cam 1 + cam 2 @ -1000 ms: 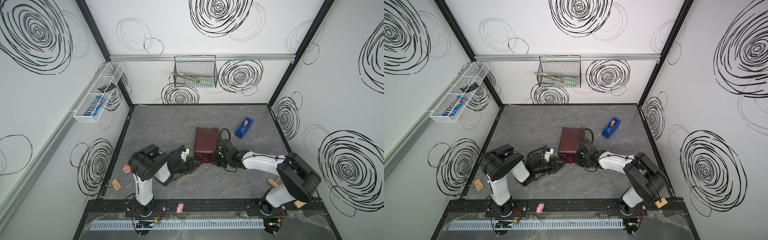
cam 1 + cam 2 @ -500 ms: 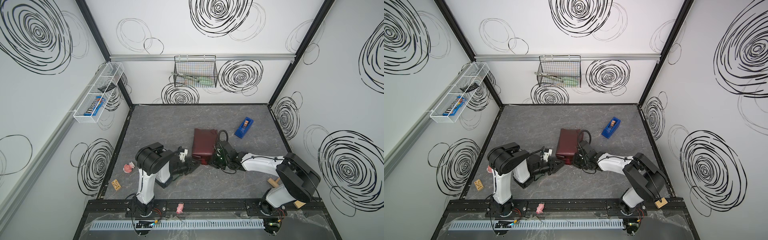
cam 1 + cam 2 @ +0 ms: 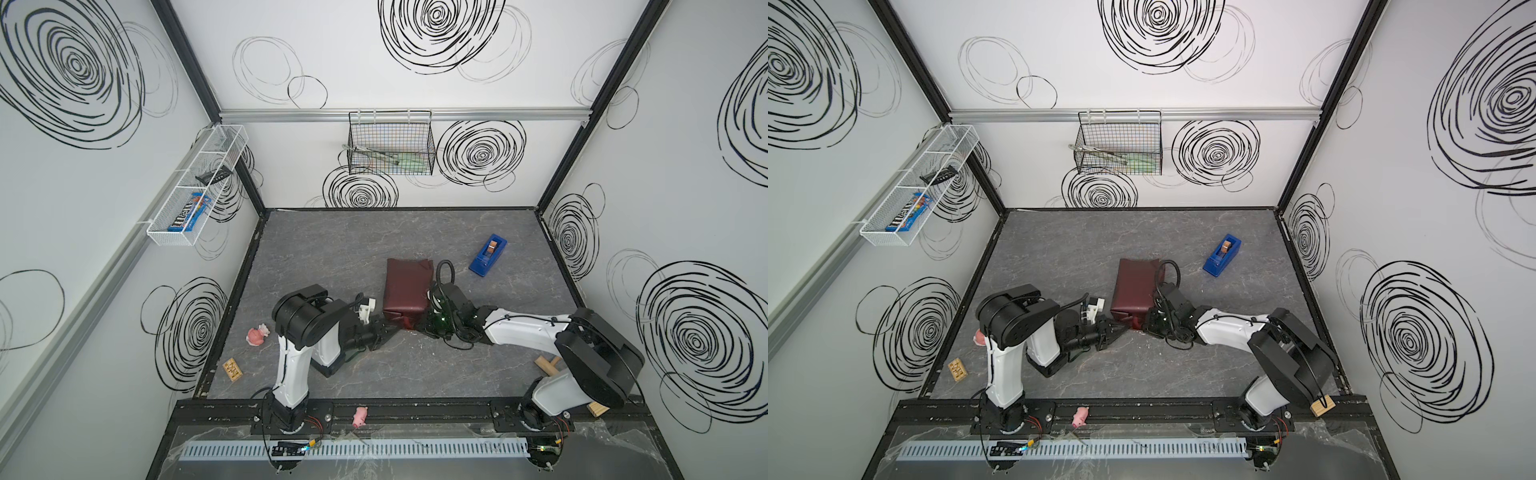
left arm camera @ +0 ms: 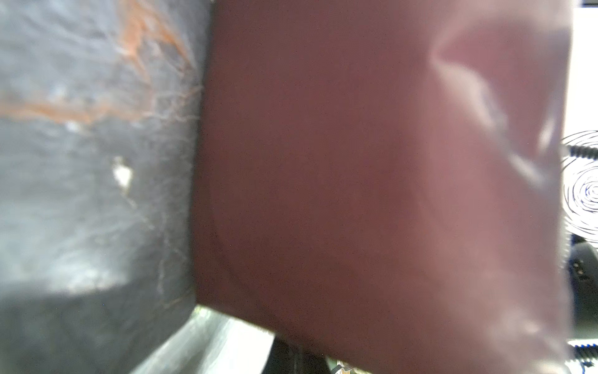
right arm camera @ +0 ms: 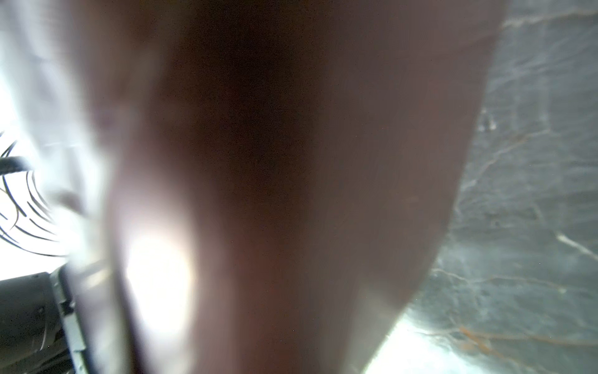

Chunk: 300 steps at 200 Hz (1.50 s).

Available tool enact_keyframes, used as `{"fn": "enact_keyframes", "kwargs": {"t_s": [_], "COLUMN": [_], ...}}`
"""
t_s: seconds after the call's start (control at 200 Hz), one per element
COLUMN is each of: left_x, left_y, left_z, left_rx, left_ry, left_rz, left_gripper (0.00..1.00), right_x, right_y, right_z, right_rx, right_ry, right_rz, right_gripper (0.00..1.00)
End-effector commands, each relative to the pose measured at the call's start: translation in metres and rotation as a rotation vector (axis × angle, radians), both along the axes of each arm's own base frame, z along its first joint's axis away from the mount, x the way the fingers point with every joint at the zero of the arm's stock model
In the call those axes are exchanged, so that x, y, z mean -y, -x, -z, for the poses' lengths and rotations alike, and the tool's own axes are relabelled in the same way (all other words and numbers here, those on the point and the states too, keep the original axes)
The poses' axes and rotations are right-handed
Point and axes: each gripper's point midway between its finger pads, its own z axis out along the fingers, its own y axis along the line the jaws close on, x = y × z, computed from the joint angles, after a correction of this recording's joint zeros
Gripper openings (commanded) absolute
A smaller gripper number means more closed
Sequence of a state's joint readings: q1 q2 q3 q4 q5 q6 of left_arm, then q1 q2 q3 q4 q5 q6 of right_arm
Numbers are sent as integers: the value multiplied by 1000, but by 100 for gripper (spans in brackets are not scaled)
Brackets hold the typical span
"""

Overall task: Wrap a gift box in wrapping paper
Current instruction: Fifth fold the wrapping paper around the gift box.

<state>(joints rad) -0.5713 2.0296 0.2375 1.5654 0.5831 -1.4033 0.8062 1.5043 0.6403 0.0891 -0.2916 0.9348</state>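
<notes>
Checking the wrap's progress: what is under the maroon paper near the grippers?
Only the wrapping paper shows, folded into a box-shaped bundle. Whatever it covers, presumably the gift box, is fully hidden in every view.

In both top views the left arm point(image 3: 291, 374) rises from 7 o'clock and folds tightly. Its wrist sits low, and the left gripper point(image 3: 384, 330) points toward 3 o'clock with its jaws closed. The right arm point(image 3: 523, 332) stretches low from 5 o'clock toward 10 o'clock. The right gripper point(image 3: 420, 326) points toward 9 o'clock, close to the left one, and its jaws are hidden.
</notes>
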Motion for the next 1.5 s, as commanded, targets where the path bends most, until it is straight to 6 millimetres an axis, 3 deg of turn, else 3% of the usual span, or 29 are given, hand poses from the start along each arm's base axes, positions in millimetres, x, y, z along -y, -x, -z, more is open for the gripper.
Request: {"fn": "enact_keyframes", "kwargs": {"t_s": [0.0, 0.155, 0.255, 0.535, 0.77, 1.006, 1.081, 1.146, 1.196, 1.241, 1.406, 1.496], "left_x": [-3, -4, -5, 5, 16, 19, 20, 21, 21, 22, 24, 25], "left_y": [4, 8, 10, 7, 3, -3, -4, -5, -5, -5, -7, -8], "left_z": [10, 12, 12, -9, -30, -35, -36, -37, -38, -37, -36, -35], "left_rx": [-22, -28, -30, 16, 68, 68, 71, 71, 71, 70, 67, 62], "left_ry": [-34, -60, -72, -44, -11, -3, 3, 6, 7, 5, -8, -16], "left_rz": [4, 21, 32, 82, 122, 123, 125, 128, 130, 135, 155, 166], "left_gripper": [0, 0, 0, 0, 0, 0, 0, 0, 0, 0, 0, 0], "right_x": [-3, 7, 17, 36, 56, 72, 82, 96, 105, 113, 147, 160], "right_y": [2, 5, 8, 18, 7, -5, -14, -24, -30, -35, -66, -88], "right_z": [-21, -47, -53, -61, -70, -87, -95, -102, -109, -117, -149, -155], "right_rx": [101, 259, 300, 367, 444, 484, 505, 529, 567, 609, 678, 662], "right_ry": [-22, -19, -11, -4, -24, -82, -84, -66, -60, -62, -85, -56], "right_rz": [-78, -151, -159, -195, -134, -75, -19, 62, 111, 151, 291, 291], "right_gripper": [19, 53, 62, 69, 67, 67, 70, 84, 87, 100, 97, 97]}}
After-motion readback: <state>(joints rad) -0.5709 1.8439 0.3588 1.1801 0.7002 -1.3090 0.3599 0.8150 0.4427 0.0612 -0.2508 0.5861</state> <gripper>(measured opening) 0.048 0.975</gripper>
